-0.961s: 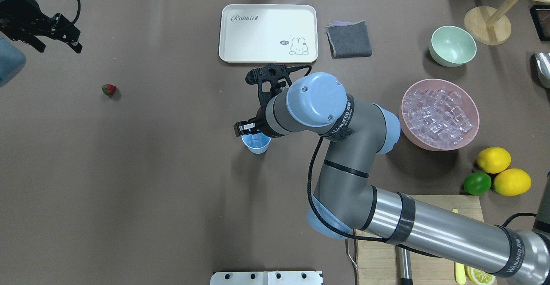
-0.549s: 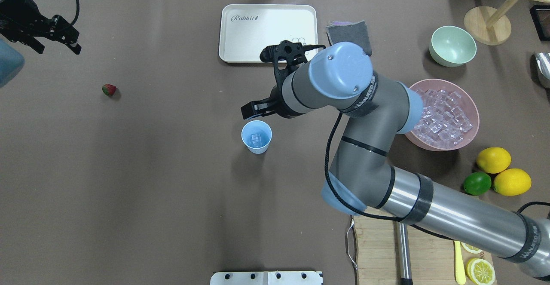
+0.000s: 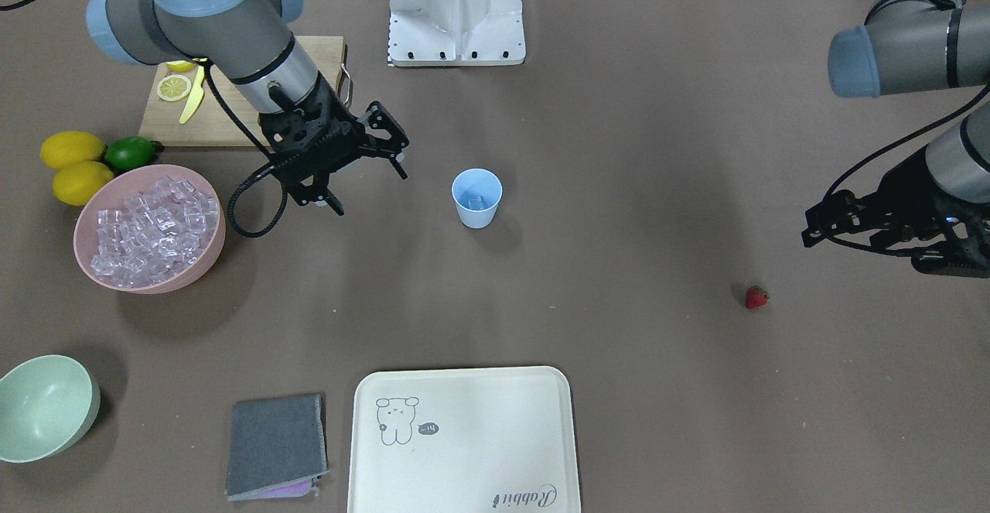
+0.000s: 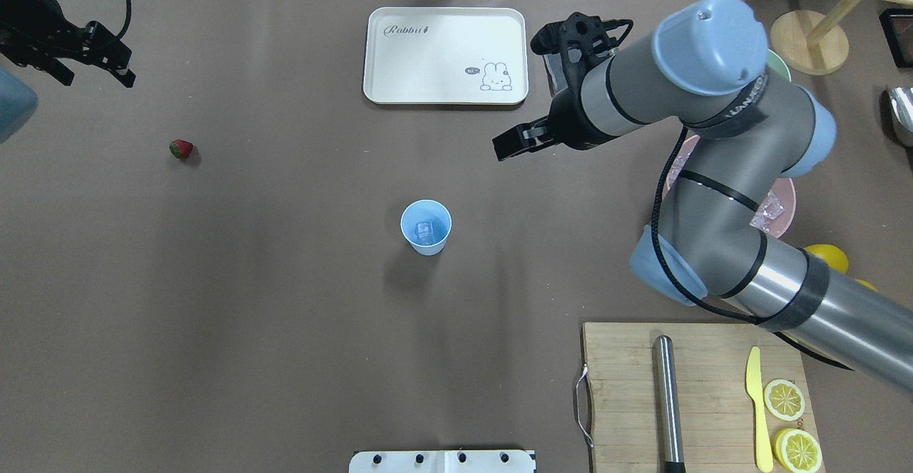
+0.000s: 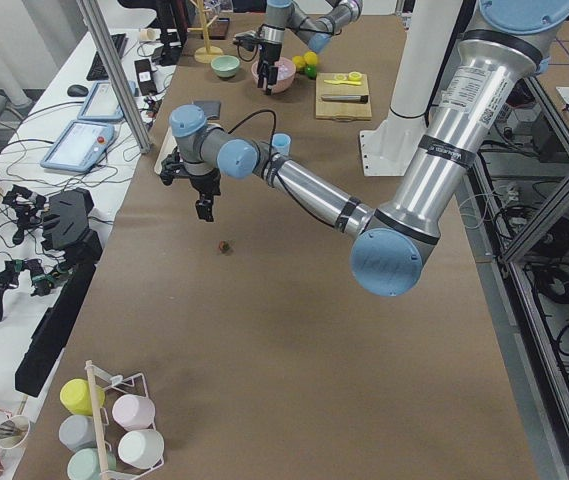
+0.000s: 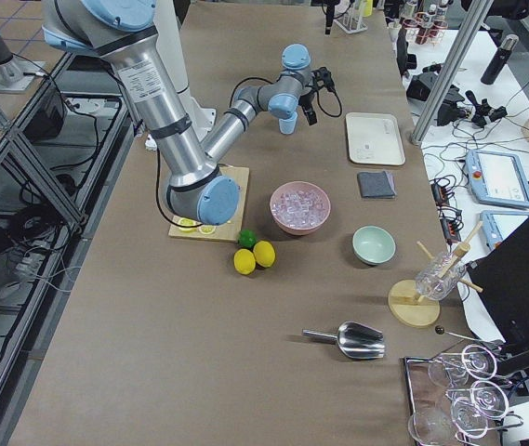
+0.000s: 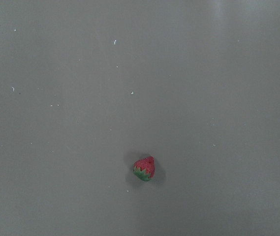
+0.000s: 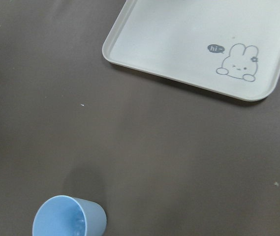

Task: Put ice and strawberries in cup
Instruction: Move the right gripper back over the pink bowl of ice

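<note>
At the centre of the bench (image 4: 285, 316), the light-blue cup (image 4: 426, 227) stands upright with one ice cube (image 4: 425, 230) inside. Off to the robot's right, a pink bowl (image 3: 193, 277) is heaped with more ice (image 3: 147, 227). Between cup and bowl the right claw (image 3: 371, 192) hangs spread and empty, touching neither. Farther left, the left claw (image 4: 98, 77), also spread and empty, hovers beyond the strawberry (image 4: 180, 148), which lies on the bench well apart from the cup.
</note>
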{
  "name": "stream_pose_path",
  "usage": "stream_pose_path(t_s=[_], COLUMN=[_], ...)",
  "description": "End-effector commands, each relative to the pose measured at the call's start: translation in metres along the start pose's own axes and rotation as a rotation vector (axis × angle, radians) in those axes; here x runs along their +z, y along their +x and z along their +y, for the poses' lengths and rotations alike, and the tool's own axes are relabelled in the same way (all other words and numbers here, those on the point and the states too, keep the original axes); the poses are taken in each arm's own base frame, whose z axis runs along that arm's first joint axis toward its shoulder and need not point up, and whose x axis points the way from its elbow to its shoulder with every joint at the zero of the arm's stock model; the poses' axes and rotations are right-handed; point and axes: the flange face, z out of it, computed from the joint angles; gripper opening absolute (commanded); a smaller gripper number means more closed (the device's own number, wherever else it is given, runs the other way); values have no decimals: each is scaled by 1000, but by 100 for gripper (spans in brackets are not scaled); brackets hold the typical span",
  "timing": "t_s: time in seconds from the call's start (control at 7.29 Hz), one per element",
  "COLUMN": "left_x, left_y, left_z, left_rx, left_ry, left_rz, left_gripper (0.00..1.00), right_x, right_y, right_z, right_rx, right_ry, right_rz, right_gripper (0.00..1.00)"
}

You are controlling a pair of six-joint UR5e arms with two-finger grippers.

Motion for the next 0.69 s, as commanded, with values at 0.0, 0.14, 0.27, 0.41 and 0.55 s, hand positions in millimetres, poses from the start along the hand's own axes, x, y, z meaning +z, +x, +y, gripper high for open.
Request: stream_pose_path(t_s=[0.0,0.14,0.27,0.41,0.55], left_x=[-3,-6,-8,-8,-6], left_y=[3,6,10,12,16], left_z=[0,-2,-3,-3,-4], left_rx=[6,12,20,35,49], left_ry=[7,11,19,28,34], left_rz=[2,3,4,10,16], left_gripper=[98,98,98,98,98], right_x=[-41,-49,-48,-47,-52], right_y=[67,94,119,141,158], right_z=[15,26,38,54,63], right_rx=[15,3,-22,-48,-50], right_ry=[-4,-8,-27,-46,-60], right_rz=[29,62,94,124,141], right_gripper=[99,99,99,99,99])
